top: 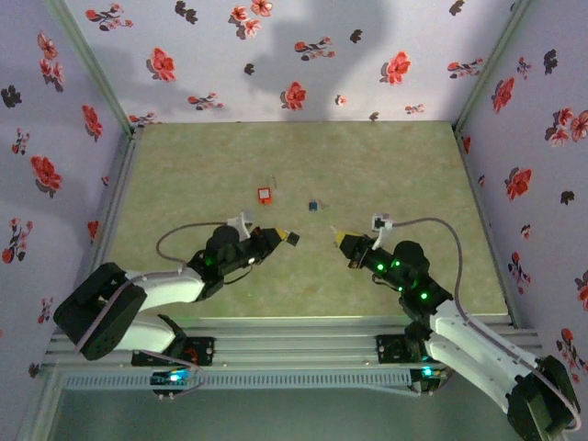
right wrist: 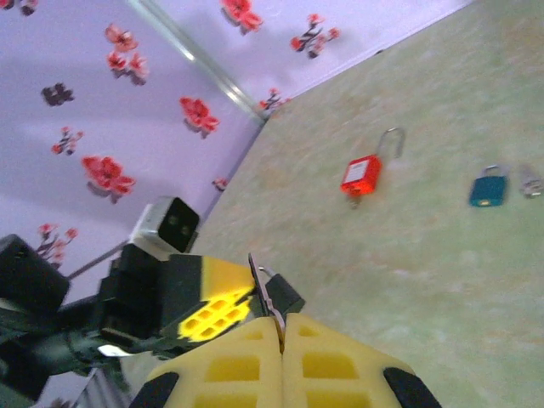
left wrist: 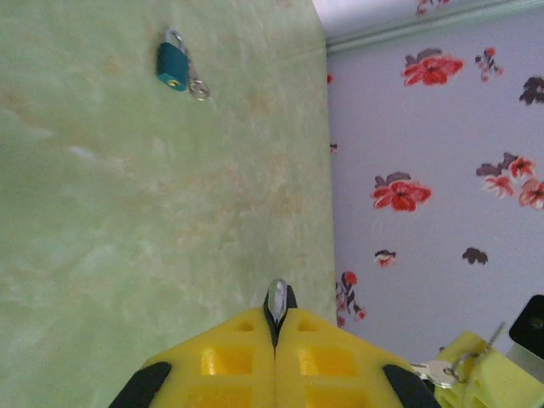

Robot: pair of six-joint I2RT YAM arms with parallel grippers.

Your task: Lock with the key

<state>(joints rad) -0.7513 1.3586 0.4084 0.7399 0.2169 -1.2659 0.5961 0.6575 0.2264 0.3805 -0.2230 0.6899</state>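
I'm looking into a robot test booth, a lab rig rather than a home. Walls (top: 276,55) papered in lilac with red and black flowers box in a pale green mottled tabletop (top: 386,165). Metal corner strips (top: 92,64) climb at upper left and right, and aluminium rails (top: 294,344) along the bottom edge carry the arm bases (top: 188,352).

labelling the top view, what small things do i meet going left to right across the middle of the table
red padlock → key → blue padlock → right hand
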